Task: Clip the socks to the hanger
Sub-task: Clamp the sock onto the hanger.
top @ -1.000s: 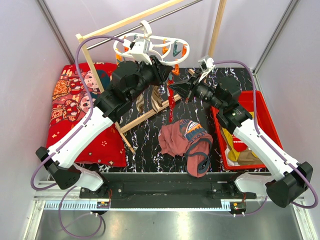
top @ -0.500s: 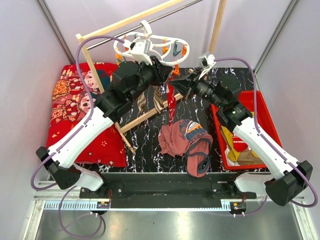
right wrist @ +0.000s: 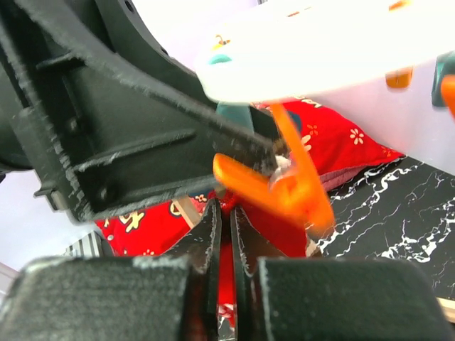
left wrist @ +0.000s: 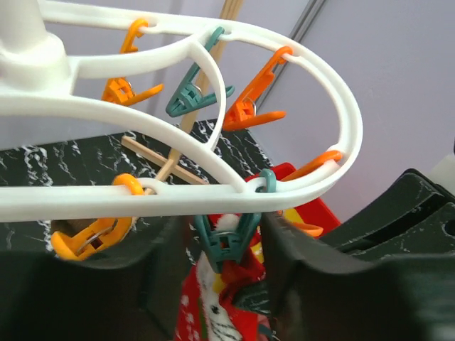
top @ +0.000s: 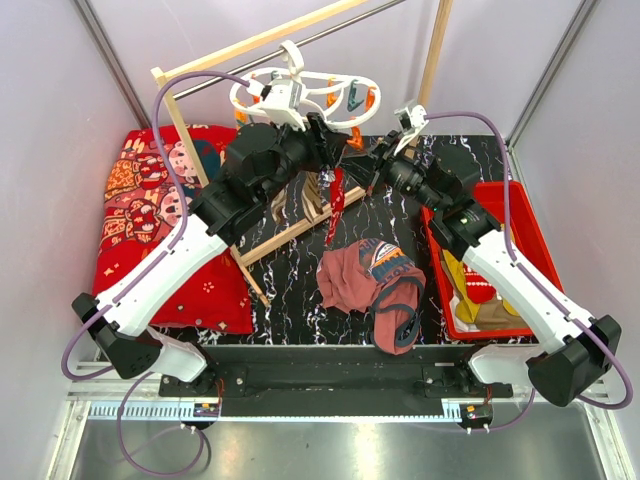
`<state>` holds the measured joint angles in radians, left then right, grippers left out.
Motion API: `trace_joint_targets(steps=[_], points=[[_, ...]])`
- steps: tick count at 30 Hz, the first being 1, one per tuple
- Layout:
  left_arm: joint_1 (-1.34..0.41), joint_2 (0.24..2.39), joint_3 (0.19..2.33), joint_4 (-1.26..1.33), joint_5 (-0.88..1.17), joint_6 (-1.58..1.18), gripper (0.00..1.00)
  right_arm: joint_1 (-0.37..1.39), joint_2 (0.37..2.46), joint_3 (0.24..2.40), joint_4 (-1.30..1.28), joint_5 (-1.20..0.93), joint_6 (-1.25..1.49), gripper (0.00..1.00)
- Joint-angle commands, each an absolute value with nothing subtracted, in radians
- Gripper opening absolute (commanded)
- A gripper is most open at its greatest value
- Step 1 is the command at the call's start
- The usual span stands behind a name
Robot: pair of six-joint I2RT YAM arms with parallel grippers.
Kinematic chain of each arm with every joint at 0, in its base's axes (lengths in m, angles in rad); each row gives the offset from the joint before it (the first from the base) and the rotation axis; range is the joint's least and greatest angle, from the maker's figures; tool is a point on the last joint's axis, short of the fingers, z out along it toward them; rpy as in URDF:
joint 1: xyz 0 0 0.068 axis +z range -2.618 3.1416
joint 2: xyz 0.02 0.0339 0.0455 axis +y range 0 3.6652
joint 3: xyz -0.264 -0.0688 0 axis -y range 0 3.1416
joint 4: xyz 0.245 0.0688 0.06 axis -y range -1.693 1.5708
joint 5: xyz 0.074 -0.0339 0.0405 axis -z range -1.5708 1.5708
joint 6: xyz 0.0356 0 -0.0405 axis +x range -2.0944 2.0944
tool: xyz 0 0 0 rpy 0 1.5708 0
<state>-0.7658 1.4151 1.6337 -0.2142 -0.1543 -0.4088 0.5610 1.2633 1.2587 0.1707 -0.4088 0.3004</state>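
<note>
The white oval hanger point(top: 300, 95) hangs from the rail, with orange and teal pegs on its rings; it fills the top of the left wrist view point(left wrist: 178, 188). My left gripper point(top: 325, 140) sits just under its near ring, its fingers point(left wrist: 306, 284) half open on either side of a teal peg point(left wrist: 227, 241). A red sock with white pattern point(left wrist: 206, 305) hangs right under that peg. My right gripper point(top: 368, 168) is shut on the top of this red sock point(top: 334, 200) and holds it up at the peg. An orange peg point(right wrist: 284, 185) is just above my right jaws.
A rust-maroon garment point(top: 370, 275) lies mid-table. A red bin point(top: 525, 235) at the right holds yellow point(top: 462, 272) and brown socks. A red cartoon cushion point(top: 150, 200) lies at the left. The wooden rack base point(top: 300, 225) and pole point(top: 435, 50) stand behind.
My right gripper has moved up a little with the red sock, right under the peg at my left gripper. The left arm has stayed put.
</note>
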Motion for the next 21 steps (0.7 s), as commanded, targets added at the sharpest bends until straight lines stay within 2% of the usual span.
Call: trace_joint_targets(steps=[1, 4, 5, 9, 12, 21], points=[[-0.776, 1.385, 1.634, -0.178, -0.166, -0.390, 0.55, 0.569, 1.267, 1.321, 0.233, -0.393, 0.278, 0.09], [-0.776, 1.385, 1.637, -0.178, -0.175, -0.387, 0.56, 0.569, 1.269, 1.321, 0.233, -0.391, 0.272, 0.17], [-0.776, 1.385, 1.637, -0.178, -0.178, -0.384, 0.54, 0.569, 1.266, 1.321, 0.230, -0.393, 0.268, 0.25], [-0.775, 1.388, 1.641, -0.186, -0.202, -0.371, 0.52, 0.569, 1.244, 1.296, 0.221, -0.367, 0.259, 0.46], [-0.770, 1.387, 1.641, -0.189, -0.212, -0.365, 0.50, 0.569, 1.213, 1.256, 0.203, -0.324, 0.235, 0.56], [-0.739, 1.374, 1.635, -0.193, -0.216, -0.371, 0.50, 0.557, 1.147, 1.149, 0.178, -0.218, 0.126, 0.66]])
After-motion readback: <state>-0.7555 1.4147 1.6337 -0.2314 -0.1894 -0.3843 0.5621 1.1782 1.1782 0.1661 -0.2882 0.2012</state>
